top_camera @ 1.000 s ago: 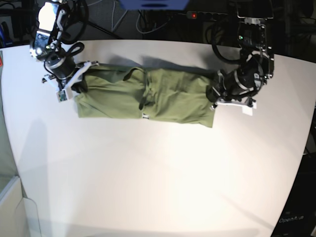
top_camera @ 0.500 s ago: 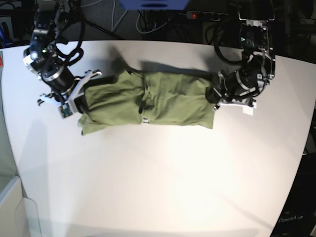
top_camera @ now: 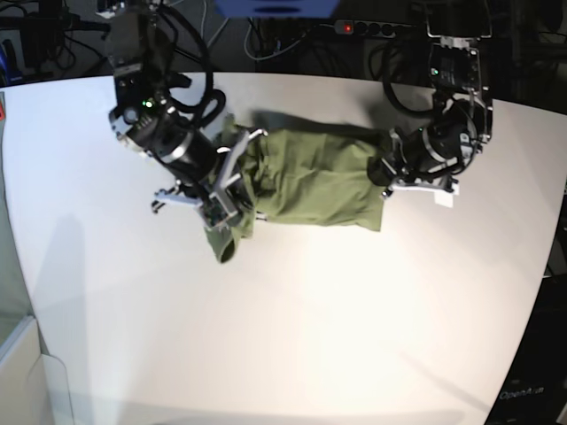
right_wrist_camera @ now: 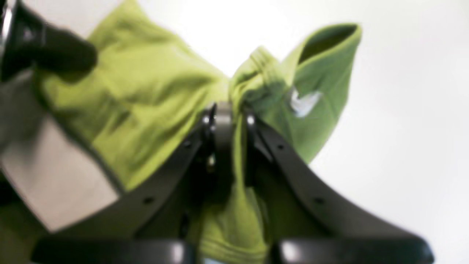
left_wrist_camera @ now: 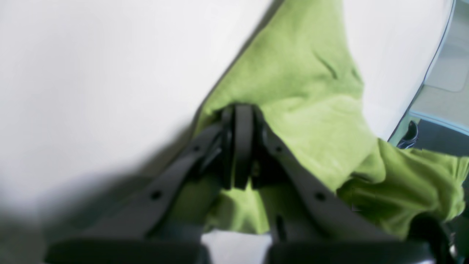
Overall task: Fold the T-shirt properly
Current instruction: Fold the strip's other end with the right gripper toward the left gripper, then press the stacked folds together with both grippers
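The olive-green T-shirt (top_camera: 310,177) lies bunched in a band across the far half of the white table (top_camera: 283,310). My right gripper (top_camera: 232,190), on the left of the base view, is shut on the shirt's left end and holds it raised over the shirt's middle, with a fold hanging below it. Seen from the right wrist, its fingers (right_wrist_camera: 220,124) pinch green cloth (right_wrist_camera: 146,95) beside a small white tag (right_wrist_camera: 304,101). My left gripper (top_camera: 386,173) is shut on the shirt's right end, low on the table. Its fingertips (left_wrist_camera: 242,121) clamp the cloth (left_wrist_camera: 300,91).
A power strip (top_camera: 363,28) and cables lie behind the table's far edge. A pale box (top_camera: 22,372) stands off the table at the lower left. The table's curved right edge (top_camera: 540,266) borders dark floor.
My right gripper has travelled right and slightly toward the front, carrying the shirt's left end up and over toward the middle. The left arm has stayed where it was.
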{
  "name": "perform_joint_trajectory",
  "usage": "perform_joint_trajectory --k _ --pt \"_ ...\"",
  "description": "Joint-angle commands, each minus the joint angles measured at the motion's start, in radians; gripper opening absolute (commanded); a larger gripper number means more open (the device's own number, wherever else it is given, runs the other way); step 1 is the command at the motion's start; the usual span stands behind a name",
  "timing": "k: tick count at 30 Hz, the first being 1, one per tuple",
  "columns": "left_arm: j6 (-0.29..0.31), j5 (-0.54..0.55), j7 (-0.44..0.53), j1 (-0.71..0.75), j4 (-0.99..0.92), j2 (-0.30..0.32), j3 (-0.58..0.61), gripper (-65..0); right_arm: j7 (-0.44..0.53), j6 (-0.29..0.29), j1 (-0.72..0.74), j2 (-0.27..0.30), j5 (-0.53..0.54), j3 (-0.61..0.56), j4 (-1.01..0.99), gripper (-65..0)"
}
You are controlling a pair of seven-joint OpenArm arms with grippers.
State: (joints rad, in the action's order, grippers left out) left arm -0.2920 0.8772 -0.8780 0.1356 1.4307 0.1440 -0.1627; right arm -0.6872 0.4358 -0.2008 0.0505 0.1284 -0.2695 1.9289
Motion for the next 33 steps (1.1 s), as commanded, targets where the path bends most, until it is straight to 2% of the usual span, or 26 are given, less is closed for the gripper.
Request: perform_joint_trajectory --k 1,4,8,10,19,28,33 --pt "-0.095 -0.141 -0.057 0.039 -0.049 -0.007 0.016 -63.5 0.016 -0.013 0.033 -0.001 0.009 -0.026 0.016 -64.9" --pt "-0.095 -0.141 -0.057 0.037 -0.049 -0.007 0.016 -63.5 -0.024 -0.041 0.071 -0.002 0.014 -0.087 0.016 -64.9" --pt "-0.095 -0.141 -0.056 0.037 -0.049 -0.007 0.016 -63.5 -0.024 -0.070 0.076 -0.022 0.010 -0.127 -0.004 -64.9" --pt "-0.095 -0.141 -0.053 0.035 -0.049 -0.007 0.016 -63.5 -0.022 -0.071 0.077 -0.030 0.010 -0.155 -0.021 -64.9" --pt "-0.095 -0.141 -0.050 0.034 -0.048 -0.007 0.016 -63.5 -0.021 -0.071 0.077 -0.128 0.009 -0.170 -0.130 -64.9" --pt "-0.091 -0.131 -0.056 0.043 0.026 -0.008 0.016 -63.4 -0.029 -0.070 0.131 -0.146 0.014 -0.227 -0.135 -64.9" --pt "-0.091 -0.131 -0.059 0.060 0.103 -0.008 0.018 -63.4 -0.022 -0.070 0.157 -0.168 0.012 -0.253 -0.216 -64.9"
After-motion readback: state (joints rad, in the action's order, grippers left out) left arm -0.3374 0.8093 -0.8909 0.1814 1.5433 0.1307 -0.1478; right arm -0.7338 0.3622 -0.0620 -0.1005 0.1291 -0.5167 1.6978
